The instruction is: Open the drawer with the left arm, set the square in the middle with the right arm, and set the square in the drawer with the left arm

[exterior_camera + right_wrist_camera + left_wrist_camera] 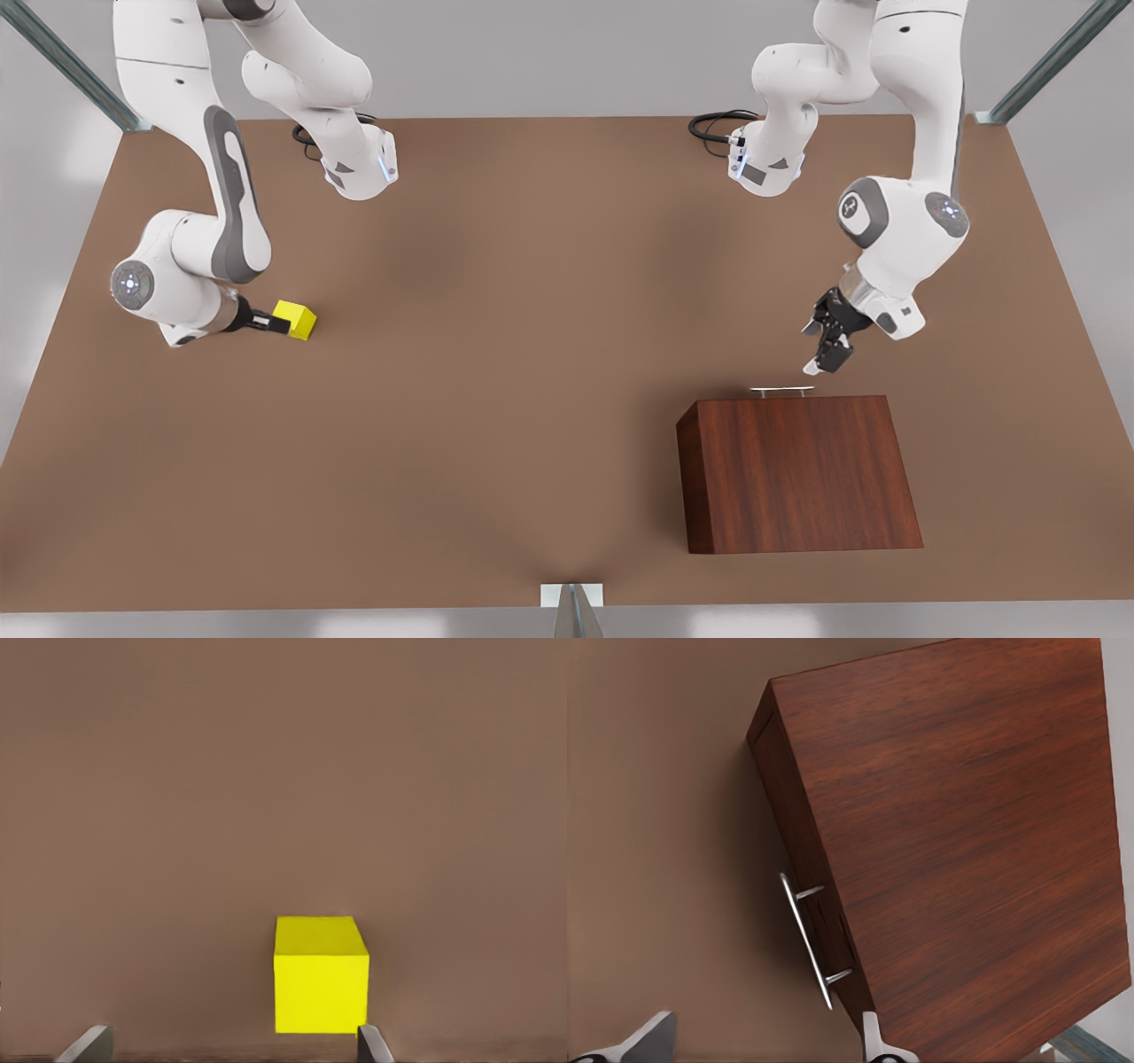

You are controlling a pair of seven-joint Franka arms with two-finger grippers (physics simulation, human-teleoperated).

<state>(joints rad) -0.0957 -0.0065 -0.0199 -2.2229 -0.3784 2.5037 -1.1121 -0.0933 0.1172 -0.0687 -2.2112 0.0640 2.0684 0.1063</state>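
- The drawer [783, 397] sits shut in its wooden box [797, 474], which stands at the near right of the table [496, 425] in the front view; the silver bar handle [781, 389] pokes out on the box's far side.
- The left gripper [822, 346] hangs just beyond that handle, on the front view's right, tilted down toward it but not touching. Its fingers [651, 1036] are spread apart, and in the left wrist view the handle [806, 939] lies just ahead of them.
- The square [295, 320] rests on the tabletop far over on the front view's left, well apart from the box.
- The right gripper [276, 324] lies low at the cube's side, fingers apart; in the right wrist view the cube [320, 974] sits between the tips, close by one of them [373, 1047]. I can't tell whether they touch it yet.
- By my reckoning nothing is finished: the drawer is unopened, the cube is not at the middle, and it is nowhere near the drawer. Both arms look poised for their first grabs.
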